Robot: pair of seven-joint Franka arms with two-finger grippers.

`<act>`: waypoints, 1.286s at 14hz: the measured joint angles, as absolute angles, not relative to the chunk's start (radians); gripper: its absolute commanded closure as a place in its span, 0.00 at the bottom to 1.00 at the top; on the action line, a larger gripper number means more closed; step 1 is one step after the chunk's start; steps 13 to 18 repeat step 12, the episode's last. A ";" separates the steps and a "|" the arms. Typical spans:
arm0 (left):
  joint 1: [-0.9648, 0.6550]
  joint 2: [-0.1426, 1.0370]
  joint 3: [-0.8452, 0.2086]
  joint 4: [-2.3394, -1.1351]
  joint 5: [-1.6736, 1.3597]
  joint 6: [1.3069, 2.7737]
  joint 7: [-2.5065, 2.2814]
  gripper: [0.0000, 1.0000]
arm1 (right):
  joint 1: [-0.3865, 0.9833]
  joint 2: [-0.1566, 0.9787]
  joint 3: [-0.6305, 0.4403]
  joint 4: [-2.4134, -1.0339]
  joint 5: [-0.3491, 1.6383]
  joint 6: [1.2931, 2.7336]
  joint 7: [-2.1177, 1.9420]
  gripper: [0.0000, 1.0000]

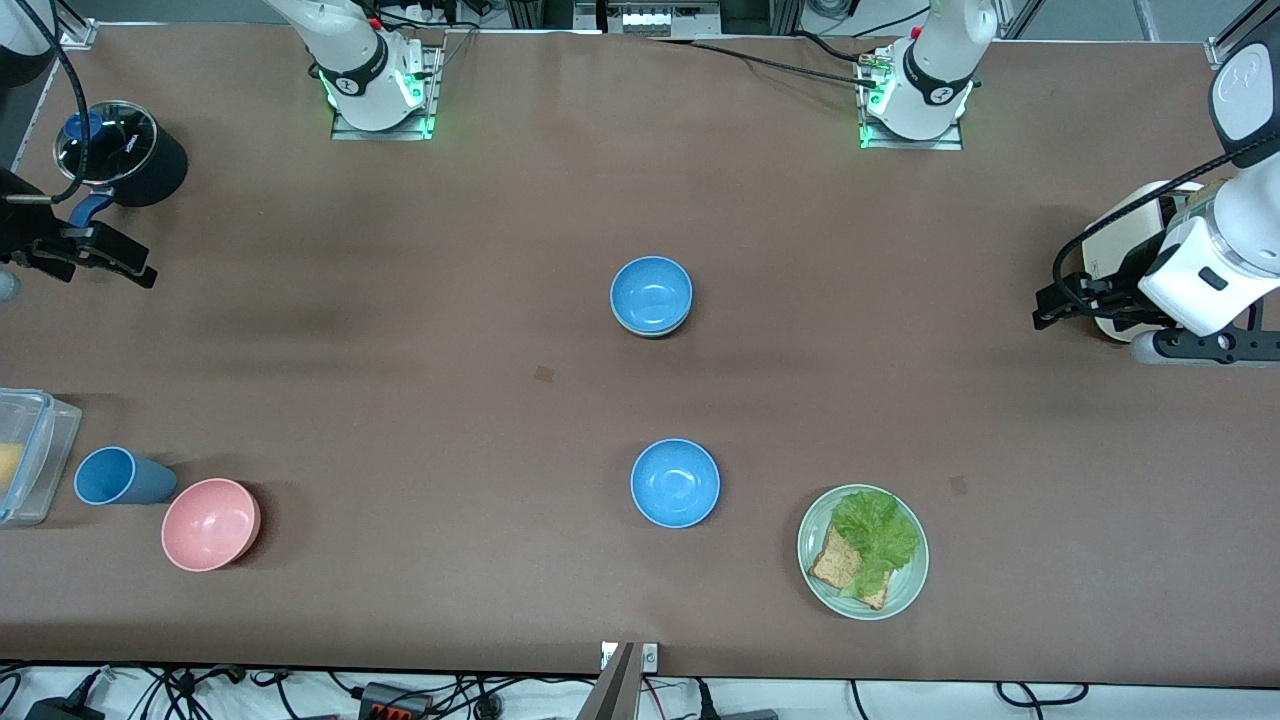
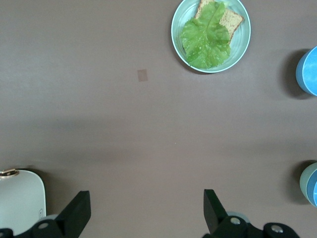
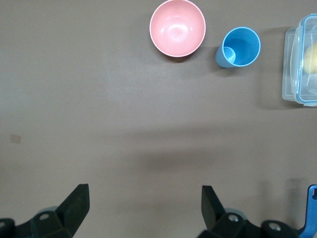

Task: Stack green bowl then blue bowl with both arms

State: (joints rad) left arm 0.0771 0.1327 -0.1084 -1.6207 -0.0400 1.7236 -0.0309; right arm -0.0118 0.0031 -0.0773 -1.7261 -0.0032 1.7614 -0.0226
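A blue bowl (image 1: 651,293) sits nested in the green bowl (image 1: 655,332) at mid-table; only a thin sage rim of the green bowl shows under it. The stack also shows at the edge of the left wrist view, the green rim (image 2: 303,179) around the blue (image 2: 313,187). A second blue bowl (image 1: 675,482) stands alone, nearer the front camera, and shows in the left wrist view (image 2: 309,69). My left gripper (image 1: 1048,305) (image 2: 147,198) is open and empty at the left arm's end of the table. My right gripper (image 1: 140,270) (image 3: 144,193) is open and empty at the right arm's end.
A pale-green plate (image 1: 815,575) (image 2: 181,22) with bread and lettuce lies beside the lone blue bowl. A pink bowl (image 1: 210,523) (image 3: 177,27), blue cup (image 1: 120,476) (image 3: 239,47) and clear plastic box (image 1: 30,455) (image 3: 299,59) stand at the right arm's end. A black lidded pot (image 1: 125,150) stands by the right gripper. A white object (image 1: 1135,225) (image 2: 20,203) lies under the left arm.
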 measured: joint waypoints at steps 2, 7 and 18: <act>0.074 0.135 -0.107 -1.621 -0.040 1.717 -0.030 0.00 | -0.012 0.003 -0.077 -1.726 -0.003 1.761 -0.023 0.00; 0.074 0.139 -0.105 -1.621 -0.040 1.692 -0.030 0.00 | -0.012 0.003 -0.077 -1.726 -0.003 1.761 -0.023 0.00; 0.074 0.139 -0.103 -1.619 -0.040 1.671 -0.029 0.00 | -0.012 0.003 -0.077 -1.726 -0.003 1.761 -0.024 0.00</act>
